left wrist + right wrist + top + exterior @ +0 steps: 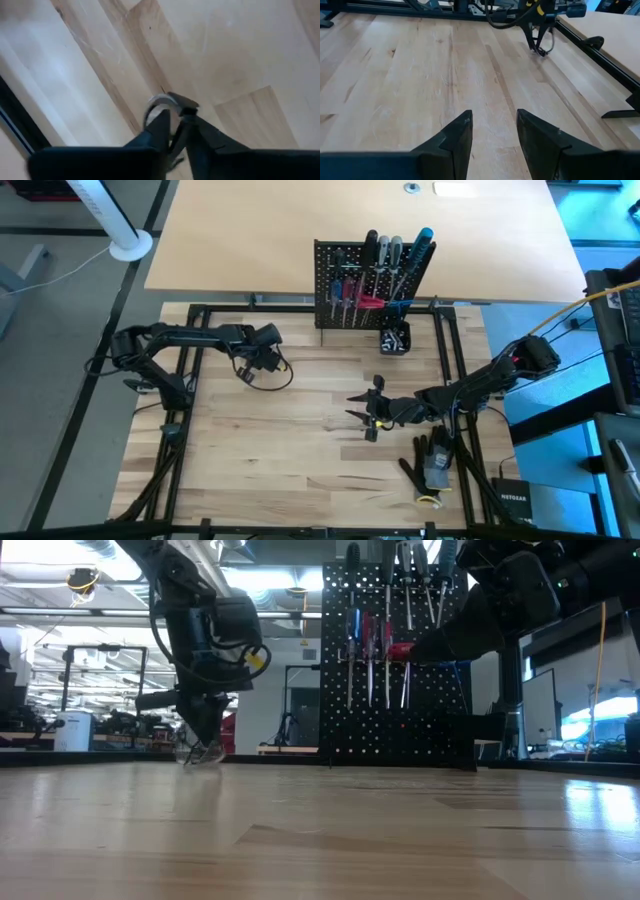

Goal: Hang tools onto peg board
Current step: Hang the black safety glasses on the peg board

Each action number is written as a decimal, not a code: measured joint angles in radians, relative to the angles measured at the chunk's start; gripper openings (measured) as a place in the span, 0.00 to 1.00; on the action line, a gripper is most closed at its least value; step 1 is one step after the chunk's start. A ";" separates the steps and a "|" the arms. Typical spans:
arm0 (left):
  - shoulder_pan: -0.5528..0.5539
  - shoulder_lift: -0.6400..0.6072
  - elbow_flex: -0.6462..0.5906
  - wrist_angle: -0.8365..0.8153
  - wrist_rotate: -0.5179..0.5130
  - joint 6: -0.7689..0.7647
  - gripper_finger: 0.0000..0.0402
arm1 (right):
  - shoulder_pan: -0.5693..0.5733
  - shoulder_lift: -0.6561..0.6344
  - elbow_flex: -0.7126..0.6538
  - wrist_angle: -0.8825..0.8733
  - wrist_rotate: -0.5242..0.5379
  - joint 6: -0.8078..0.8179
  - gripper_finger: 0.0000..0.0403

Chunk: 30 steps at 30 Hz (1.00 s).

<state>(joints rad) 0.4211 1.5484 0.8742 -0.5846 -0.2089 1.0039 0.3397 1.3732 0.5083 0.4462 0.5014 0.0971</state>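
The left hand (245, 370) is low over the tabletop (260, 460), near its back left part. In the left wrist view its two fingers (160, 127) are pinched on a small shiny metal ring or hook (161, 102). What that small piece really is, I cannot tell. The low view shows it at the tips, right at the wood.

The right hand (368, 415) waits over the middle of the tabletop. Its fingers are spread apart and hold nothing.

The peg board (345, 280) stands upright at the back. Many tools (385, 265) already hang on it, red, blue and grey ones. A small black cup (394, 339) sits just beside its foot. Black gloves (432, 460) lie near the front right.

What could go wrong? The shiny piece is thin and smooth, so I think it could slip out when the left hand lifts. It could also turn in the pinch and then miss the little holes. The left arm must also reach past the hanging tools, so a bump could knock one down.
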 joint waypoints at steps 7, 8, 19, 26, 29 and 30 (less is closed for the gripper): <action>-0.045 -0.033 0.019 -0.016 -0.003 -0.035 0.03 | 0.000 0.000 0.000 0.001 0.000 0.000 0.39; -0.054 -0.048 0.024 -0.015 -0.003 -0.051 0.03 | 0.000 0.000 0.000 0.003 0.000 0.000 0.39; -0.190 -0.327 0.076 0.076 0.016 -0.282 0.01 | 0.000 0.000 0.000 0.061 -0.040 0.030 0.39; -0.230 -0.437 0.076 0.160 0.079 -0.423 0.02 | -0.028 0.000 0.000 0.172 -0.027 0.022 0.39; -0.248 -0.458 0.076 0.241 0.146 -0.482 0.01 | -0.047 0.000 0.000 0.208 -0.024 0.031 0.39; -0.254 -0.461 0.076 0.272 0.149 -0.508 0.01 | -0.050 0.000 0.000 0.220 -0.035 0.033 0.39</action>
<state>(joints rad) 0.1668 1.0872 0.9504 -0.3122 -0.0598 0.4959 0.2898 1.3733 0.5087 0.6660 0.4661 0.1304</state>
